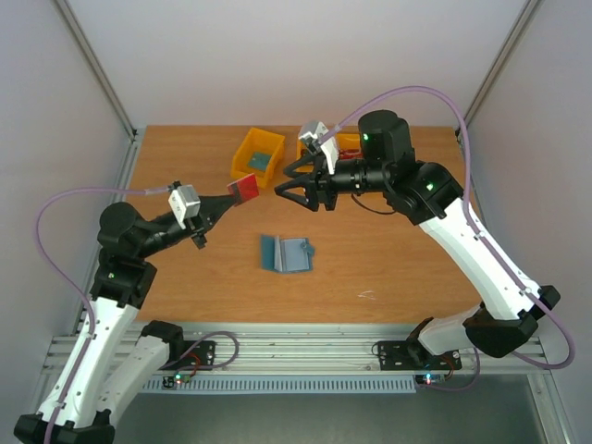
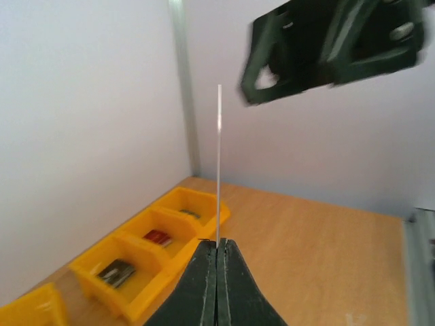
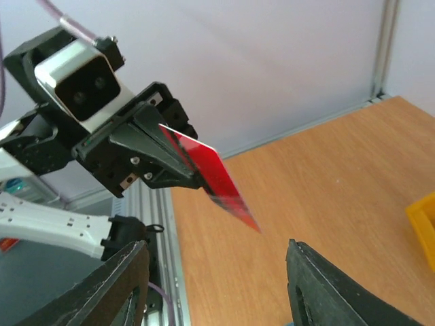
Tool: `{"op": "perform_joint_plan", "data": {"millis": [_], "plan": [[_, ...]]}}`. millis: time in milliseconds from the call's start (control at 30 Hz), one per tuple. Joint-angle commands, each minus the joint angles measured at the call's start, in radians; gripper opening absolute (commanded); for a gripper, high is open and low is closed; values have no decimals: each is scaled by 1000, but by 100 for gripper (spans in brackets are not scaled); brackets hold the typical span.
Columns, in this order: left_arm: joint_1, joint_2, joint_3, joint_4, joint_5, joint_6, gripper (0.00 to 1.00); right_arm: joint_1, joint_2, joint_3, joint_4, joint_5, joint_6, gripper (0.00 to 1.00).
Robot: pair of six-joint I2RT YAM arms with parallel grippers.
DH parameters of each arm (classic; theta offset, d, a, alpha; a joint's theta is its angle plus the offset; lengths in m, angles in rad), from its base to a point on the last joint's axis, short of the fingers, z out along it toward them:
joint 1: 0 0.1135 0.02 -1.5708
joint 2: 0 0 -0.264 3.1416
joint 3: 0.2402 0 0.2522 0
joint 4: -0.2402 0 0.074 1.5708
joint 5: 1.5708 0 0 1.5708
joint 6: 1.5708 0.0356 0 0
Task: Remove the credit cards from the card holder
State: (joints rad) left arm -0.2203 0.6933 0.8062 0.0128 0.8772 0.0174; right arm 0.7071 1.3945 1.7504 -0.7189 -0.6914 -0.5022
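The slate-blue card holder [image 1: 285, 253] lies open on the wooden table. A red credit card [image 1: 245, 189] is raised in the air, with my left gripper [image 1: 233, 196] shut on it. The left wrist view shows that card edge-on as a thin pale line [image 2: 218, 163] rising from the shut fingers [image 2: 218, 243]. My right gripper [image 1: 294, 190] faces the card from the right, jaws wide apart, a short gap away. In the right wrist view the red card [image 3: 219, 180] hangs just above the space between the open fingers [image 3: 216, 244], touching neither.
Yellow bins [image 1: 257, 157] stand at the back of the table, one with a bluish card inside, and more bins [image 1: 344, 143] sit behind the right arm. The left wrist view shows a row of bins [image 2: 146, 255] holding a red card [image 2: 158, 238] and a dark card [image 2: 115, 273].
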Motion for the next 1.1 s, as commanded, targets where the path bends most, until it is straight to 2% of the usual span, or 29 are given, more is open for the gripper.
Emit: {"op": "perform_joint_plan", "data": {"millis": [0,100,200,233,267,367,467,600,767,933,1067], "plan": [[-5,0,28,-88,-335,270,0,5,6,76,-86,157,94,56],[-13,7,11,-39,-548,613,0,4,11,87,-101,274,182,58],[-17,16,-53,236,-685,980,0,2,36,91,-110,357,297,60],[-18,22,-81,323,-694,1076,0,1,46,93,-107,352,327,60],[-17,27,-105,402,-687,1234,0,2,54,91,-91,334,356,60],[-19,25,-157,535,-617,1480,0,3,70,56,16,278,462,60],[-18,15,-183,570,-550,1594,0,8,106,60,70,241,541,60],[-19,8,-211,584,-502,1741,0,40,178,115,108,178,557,65],[-20,3,-222,573,-492,1755,0,86,261,217,60,170,540,67],[-21,1,-222,558,-488,1758,0,86,294,240,101,116,561,56],[-20,-6,-224,542,-484,1735,0,86,283,247,77,129,520,59]]}}
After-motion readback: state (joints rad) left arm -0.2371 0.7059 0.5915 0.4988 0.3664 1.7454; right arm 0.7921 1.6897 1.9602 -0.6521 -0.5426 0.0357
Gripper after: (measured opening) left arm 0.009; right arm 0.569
